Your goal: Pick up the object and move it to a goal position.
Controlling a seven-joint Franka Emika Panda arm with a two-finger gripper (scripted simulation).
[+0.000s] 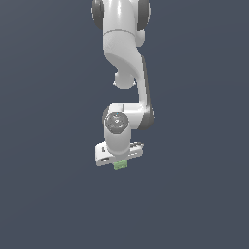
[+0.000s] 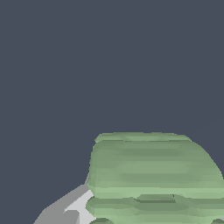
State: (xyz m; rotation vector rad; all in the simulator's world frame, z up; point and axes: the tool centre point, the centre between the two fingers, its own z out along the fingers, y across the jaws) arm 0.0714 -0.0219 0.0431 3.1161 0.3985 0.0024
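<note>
The object (image 1: pixel 120 165) is a small light-green ridged block that peeks out just under the white hand of my gripper (image 1: pixel 119 161), near the middle of the exterior view. In the wrist view the object (image 2: pixel 153 175) sits very close and fills a large part of the picture. One grey finger (image 2: pixel 65 209) lies against its side; the other finger is hidden. The gripper looks shut on the object. The fingertips are hidden by the hand in the exterior view. No goal marker shows.
A plain dark blue-grey ground (image 1: pixel 48 194) surrounds the arm on all sides. The white arm (image 1: pixel 126 53) reaches in from the top of the exterior view.
</note>
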